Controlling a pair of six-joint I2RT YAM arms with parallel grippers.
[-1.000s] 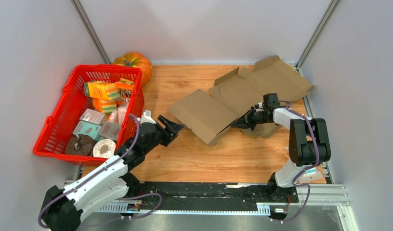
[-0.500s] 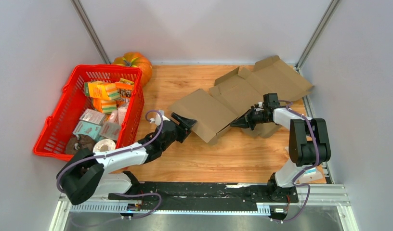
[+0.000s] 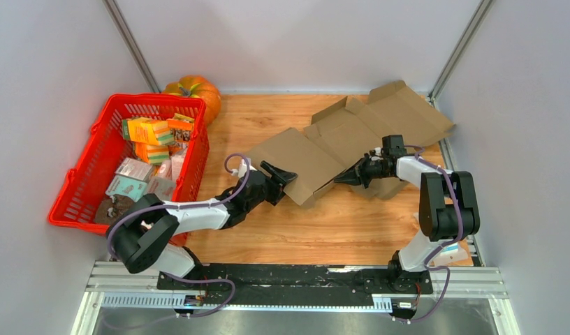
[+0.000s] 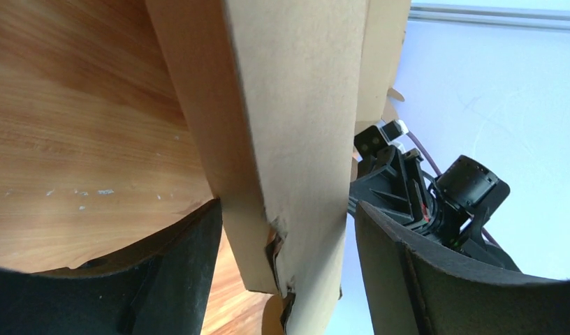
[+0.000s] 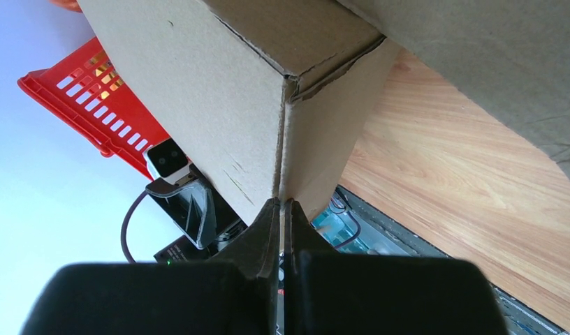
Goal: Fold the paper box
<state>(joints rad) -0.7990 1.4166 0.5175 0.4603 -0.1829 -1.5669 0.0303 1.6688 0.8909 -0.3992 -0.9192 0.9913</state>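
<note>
The paper box (image 3: 352,132) is a flattened brown cardboard blank lying across the wooden table toward the back right, its near panels lifted a little. My left gripper (image 3: 285,175) is open and straddles the box's near left edge. In the left wrist view that folded edge (image 4: 296,105) stands between the two wide-apart fingers (image 4: 288,209) without being pinched. My right gripper (image 3: 339,181) is shut on the box's near edge. The right wrist view shows its tips (image 5: 283,203) pressed together on a thin cardboard seam (image 5: 212,91).
A red basket (image 3: 153,98) holding several small packages stands at the left, close beside my left arm. An orange pumpkin (image 3: 198,89) sits behind it at the back wall. Grey walls close in on both sides, and the box reaches the right wall.
My left arm has stretched forward and to the right, bringing its open gripper from beside the basket down around the box's near left edge. The right arm and box have stayed put.
</note>
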